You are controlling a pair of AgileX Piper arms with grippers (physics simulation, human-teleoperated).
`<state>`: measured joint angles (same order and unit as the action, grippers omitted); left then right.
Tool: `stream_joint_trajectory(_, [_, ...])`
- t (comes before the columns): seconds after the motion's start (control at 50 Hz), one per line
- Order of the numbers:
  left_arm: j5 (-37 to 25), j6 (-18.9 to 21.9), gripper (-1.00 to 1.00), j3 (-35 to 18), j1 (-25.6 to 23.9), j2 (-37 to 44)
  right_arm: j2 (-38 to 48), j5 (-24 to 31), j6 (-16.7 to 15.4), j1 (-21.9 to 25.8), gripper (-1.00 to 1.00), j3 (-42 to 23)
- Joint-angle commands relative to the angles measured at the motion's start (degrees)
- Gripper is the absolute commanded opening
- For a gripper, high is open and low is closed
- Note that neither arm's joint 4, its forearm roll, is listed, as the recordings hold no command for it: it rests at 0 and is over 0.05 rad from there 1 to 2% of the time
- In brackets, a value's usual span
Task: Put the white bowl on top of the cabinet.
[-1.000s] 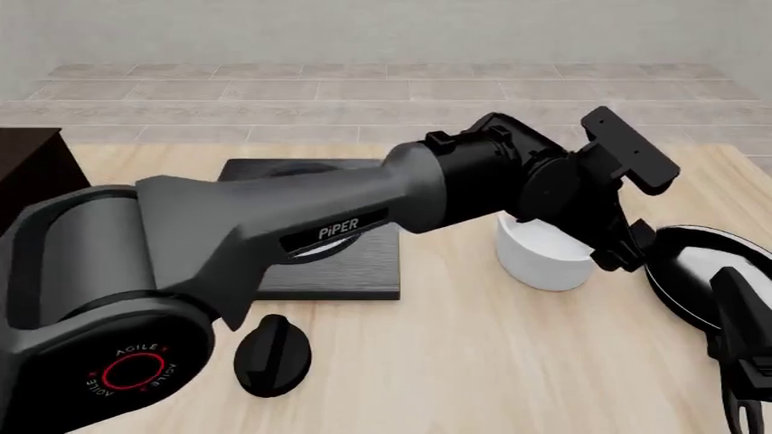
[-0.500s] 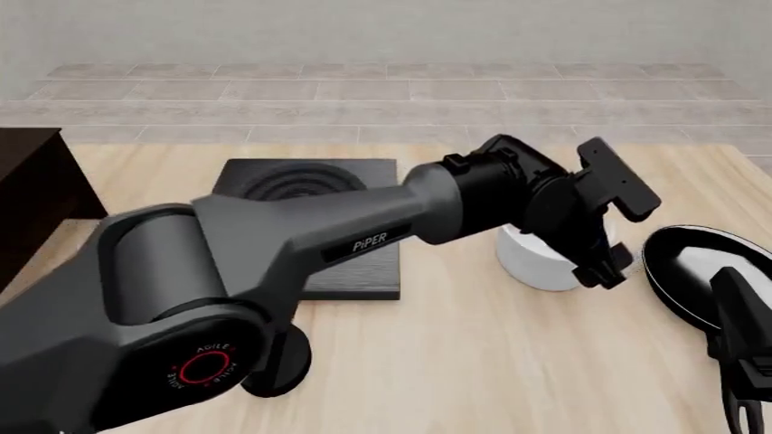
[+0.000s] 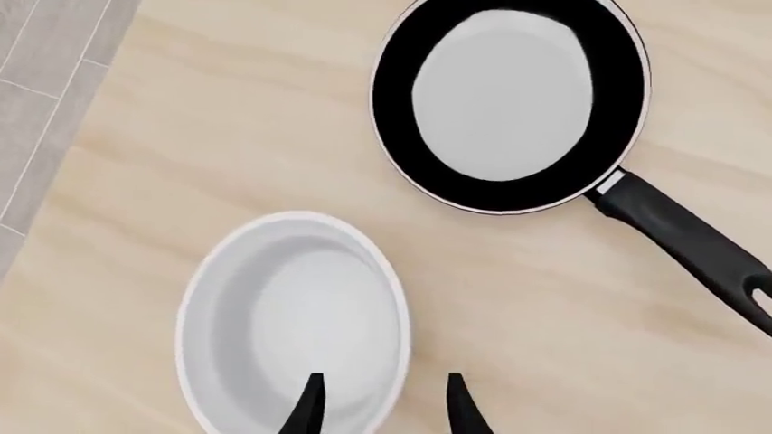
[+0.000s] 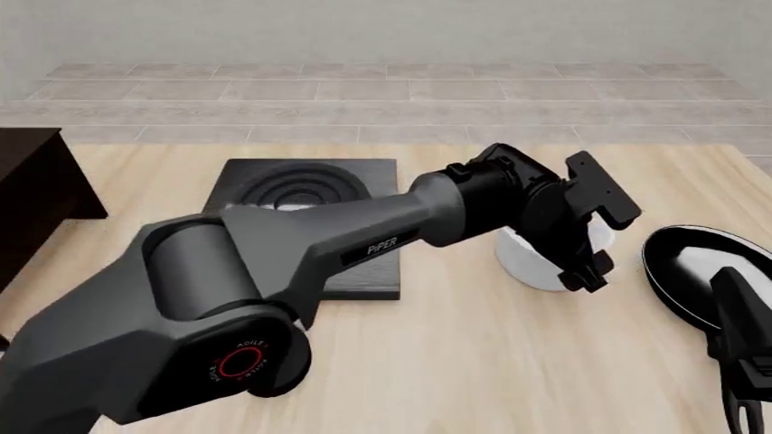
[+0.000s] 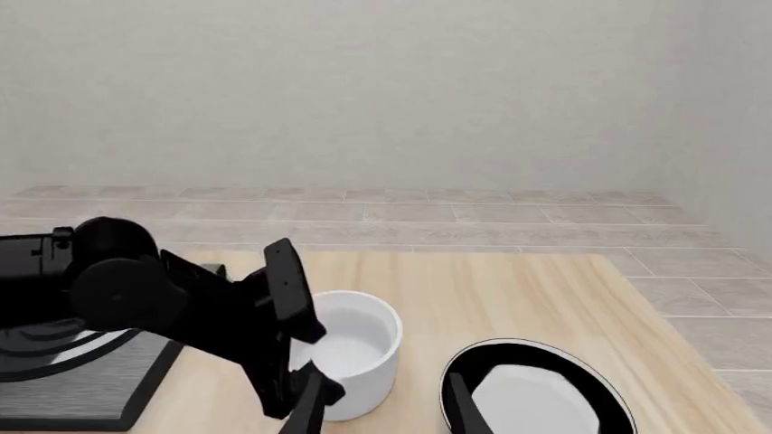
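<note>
Surface (image 4: 483,362): I see pale wood carrying everything.
Cabinet (image 4: 36,199): dark, at the far left edge, well apart from the bowl.
Stove plate (image 4: 307,194): flat, black, left of the bowl.
Frying pan (image 3: 507,99): near the bowl, apart from it.
White bowl (image 3: 293,316): upright on the surface, right of centre.
Left gripper (image 3: 380,411): my fingers part narrowly, straddling the bowl's wall, one inside, one outside.
Right gripper (image 5: 383,407): low at the right, narrowly parted, holding nothing.

Light wood table (image 4: 483,362); beige tiled floor (image 4: 362,90) beyond; plain pale wall (image 5: 362,90) across frame top; even light.
</note>
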<state>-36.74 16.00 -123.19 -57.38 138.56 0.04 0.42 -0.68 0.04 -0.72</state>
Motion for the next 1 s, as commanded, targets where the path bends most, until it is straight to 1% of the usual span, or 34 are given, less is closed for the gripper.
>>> stream_joint_trajectory(0.02, [-2.45, 0.49, 1.00, -3.43, 0.35, 2.97, 0.00, 0.00, -0.01, 0.01, 1.00, 0.00])
stream_joint_trajectory(0.14, [-3.54, 0.73, 1.00, -4.72, 0.95, 4.55, 0.00, 0.00, -0.02, 0.00, 1.00, 0.00])
stream_joint_trajectory(0.28, [-4.15, 0.11, 1.00, -4.37, 0.46, 4.98, 0.00, -0.01, 0.00, 0.00, 1.00, 0.00])
stream_joint_trajectory(0.34, [-4.25, -1.51, 1.00, -3.15, -0.34, 5.12, 0.00, 0.01, 0.00, 0.01, 1.00, 0.00])
stream_joint_trajectory(0.38, [-3.66, -1.02, 1.00, -2.25, -0.16, 5.11, 0.00, 0.00, 0.01, 0.00, 1.00, 0.00])
stream_joint_trajectory(0.46, [-3.72, -1.47, 1.00, -1.65, 0.07, 5.01, 0.00, 0.00, 0.00, 0.00, 1.00, 0.00])
stream_joint_trajectory(0.54, [-5.16, -1.74, 1.00, -1.84, 0.16, 5.50, 0.00, 0.01, 0.00, 0.01, 1.00, 0.00])
stream_joint_trajectory(0.66, [-4.24, -2.12, 1.00, -0.25, 0.12, 5.16, 0.00, 0.00, 0.00, -0.01, 1.00, 0.00])
stream_joint_trajectory(0.94, [-6.06, -1.16, 1.00, -2.28, 1.11, 5.80, 0.00, 0.01, -0.03, 0.00, 1.00, 0.00])
stream_joint_trajectory(0.96, [-6.05, -1.23, -1.00, -2.30, 1.09, 5.86, 0.00, 0.00, -0.01, -0.01, 1.00, 0.00])
stream_joint_trajectory(1.0, [-6.16, -1.14, -1.00, -2.54, 1.12, 5.92, 0.00, 0.00, 0.00, 0.02, 1.00, 0.00])
